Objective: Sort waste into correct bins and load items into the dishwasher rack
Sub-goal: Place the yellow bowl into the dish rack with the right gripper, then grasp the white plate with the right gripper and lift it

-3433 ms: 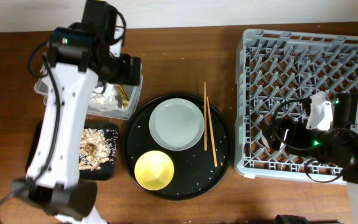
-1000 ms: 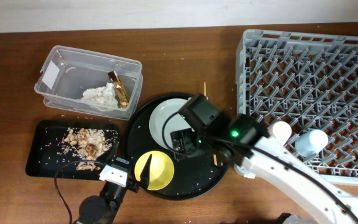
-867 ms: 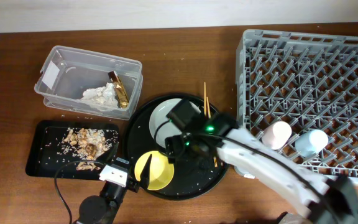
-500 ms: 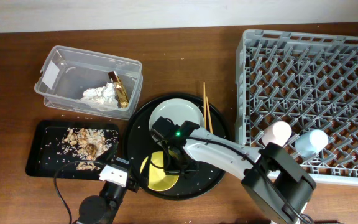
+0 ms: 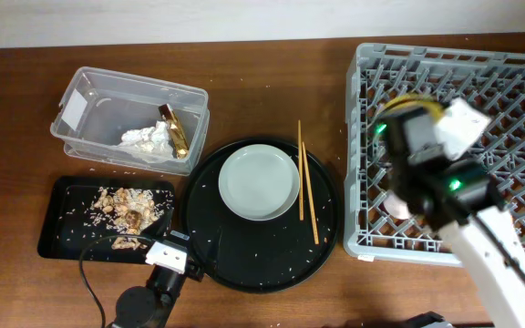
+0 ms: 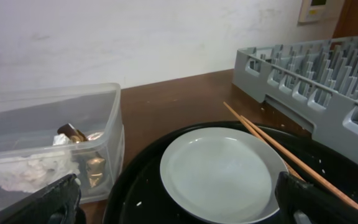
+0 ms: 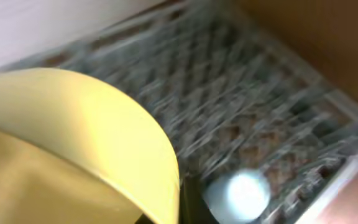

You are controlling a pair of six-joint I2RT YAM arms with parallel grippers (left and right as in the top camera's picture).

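Closest to us, the left pincer (image 6: pixel 182 202) gapes wide and empty, its dark fingers at either edge of the wrist view. Just beyond lies the smooth, round grey-green plate (image 6: pixel 219 174) on a glossy black tray (image 6: pixel 138 186), with thin wooden chopsticks (image 6: pixel 272 146) alongside. To the left, the clear tub (image 6: pixel 55 106) holds crumpled tissue (image 6: pixel 17 173) and a shiny wrapper (image 6: pixel 73 132). Farther right, above the grey lattice rack (image 5: pixel 509 82), the right pincer (image 5: pixel 413 117) grips the yellow bowl (image 7: pixel 61 143); its fingers are hidden from us.
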